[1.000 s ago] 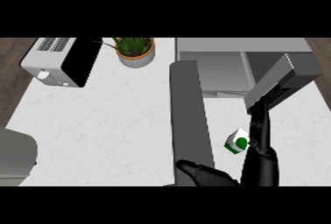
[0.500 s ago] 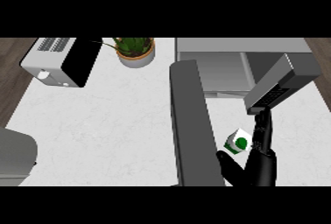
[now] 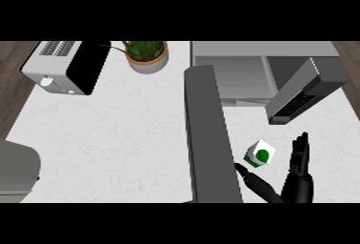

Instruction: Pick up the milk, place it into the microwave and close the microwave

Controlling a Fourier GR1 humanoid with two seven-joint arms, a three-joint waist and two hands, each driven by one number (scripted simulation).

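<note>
A white milk carton (image 3: 260, 154) with a green mark stands on the white counter (image 3: 112, 138), in front of the open microwave (image 3: 243, 76). My right hand (image 3: 296, 183) comes up from the lower edge just right of the carton. Its fingers (image 3: 300, 155) are straight and point away from me, and the thumb (image 3: 255, 181) reaches left below the carton. The carton sits in the gap between thumb and fingers; I cannot tell whether they touch it. The long grey slab (image 3: 209, 138) left of the carton looks like the microwave's open door, seen edge-on. My left hand does not show.
The microwave's control panel (image 3: 299, 97) juts out on the right above my hand. A toaster (image 3: 67, 66) stands at the back left and a potted plant (image 3: 146, 55) beside it. A grey object (image 3: 17, 169) sits at the left edge.
My right hand has drawn back toward the lower edge and shifted slightly right, and the thumb now lies below the carton. The milk carton has stayed in place.
</note>
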